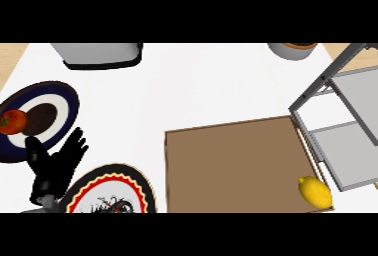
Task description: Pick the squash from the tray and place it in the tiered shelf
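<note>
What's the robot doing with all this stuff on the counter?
Right now nothing is being held. The yellow squash lies in the near right corner of the brown tray, beside the grey tiered shelf, where it is meant to go. The robot's left hand rests open, fingers up, at the left between a dark blue plate with a tomato on it and a patterned plate. Its right hand is not in view, so the pick has not started.
</note>
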Controlling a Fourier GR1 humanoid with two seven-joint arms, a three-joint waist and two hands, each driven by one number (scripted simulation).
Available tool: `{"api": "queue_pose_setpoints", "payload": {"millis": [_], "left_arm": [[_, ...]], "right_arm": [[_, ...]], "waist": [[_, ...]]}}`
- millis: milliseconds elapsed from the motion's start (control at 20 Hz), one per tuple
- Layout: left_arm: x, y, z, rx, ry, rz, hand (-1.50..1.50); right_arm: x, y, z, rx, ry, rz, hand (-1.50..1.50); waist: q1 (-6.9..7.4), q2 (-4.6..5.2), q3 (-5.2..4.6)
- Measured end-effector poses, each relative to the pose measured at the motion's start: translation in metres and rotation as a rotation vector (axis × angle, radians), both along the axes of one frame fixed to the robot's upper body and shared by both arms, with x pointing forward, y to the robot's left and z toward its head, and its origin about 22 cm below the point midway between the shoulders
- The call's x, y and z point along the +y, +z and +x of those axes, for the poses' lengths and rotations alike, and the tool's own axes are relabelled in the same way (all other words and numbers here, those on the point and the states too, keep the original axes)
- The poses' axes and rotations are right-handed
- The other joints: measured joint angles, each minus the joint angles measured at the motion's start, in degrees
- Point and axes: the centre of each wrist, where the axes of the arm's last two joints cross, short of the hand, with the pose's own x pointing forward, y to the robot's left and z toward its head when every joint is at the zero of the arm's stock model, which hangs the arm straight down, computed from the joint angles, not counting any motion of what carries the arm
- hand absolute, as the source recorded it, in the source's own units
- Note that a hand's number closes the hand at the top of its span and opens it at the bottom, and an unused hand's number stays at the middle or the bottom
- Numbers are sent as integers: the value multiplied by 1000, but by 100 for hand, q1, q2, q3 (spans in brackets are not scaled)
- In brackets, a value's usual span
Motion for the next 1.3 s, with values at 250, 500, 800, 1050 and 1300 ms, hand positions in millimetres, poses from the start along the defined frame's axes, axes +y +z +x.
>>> {"api": "queue_pose_setpoints", "payload": {"millis": [250,500,800,1050,1300], "left_arm": [[-5,0,1,-2,-37,-4,0],[-12,3,12,-16,-62,0,0],[-17,4,14,-17,-82,5,0],[-15,4,19,-16,-90,-1,0],[-18,4,24,-19,-102,1,0]], "right_arm": [[-27,53,-10,-45,-91,38,150],[-57,107,-5,-64,-160,87,150],[-76,156,22,-82,-224,117,150],[-88,170,48,-64,-220,108,150],[-96,164,74,-37,-197,55,150]], "waist": [[175,30,-2],[318,64,2],[469,92,12],[518,106,17],[564,119,20]]}}
